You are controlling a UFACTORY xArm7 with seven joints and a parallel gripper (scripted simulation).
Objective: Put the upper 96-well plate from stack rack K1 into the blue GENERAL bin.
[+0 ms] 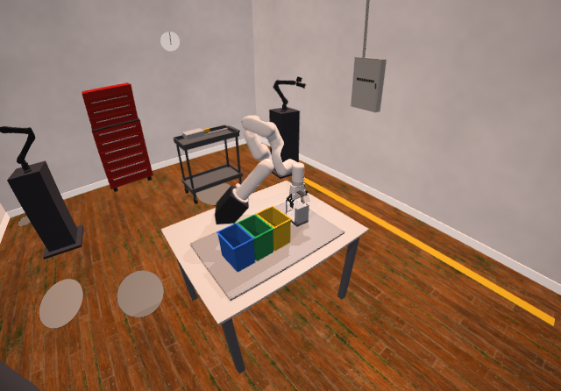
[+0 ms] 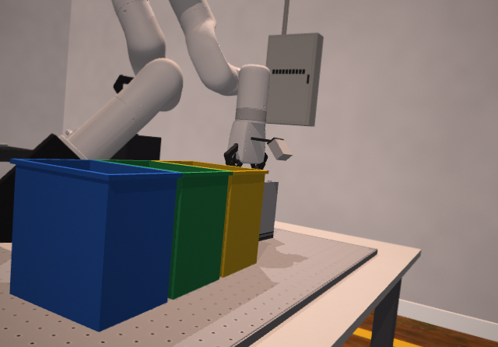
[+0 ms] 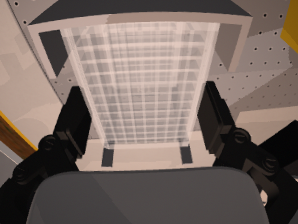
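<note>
One 96-well plate (image 3: 141, 83), still in rack K1 (image 1: 301, 214), below my open fingers; three bins beside.

Gripper (image 2: 245, 159) is empty over rack K1 (image 2: 268, 208), its fingertips standing at about bin-rim height. Yellow bin (image 2: 240, 216) is standing just beside the rack, green bin (image 2: 198, 229) next, blue bin (image 2: 94, 240) last in the row, walls almost touching. All three mouths are lying open upward. The arm's own lower link (image 2: 135, 110) is slanting behind the bins.
</note>
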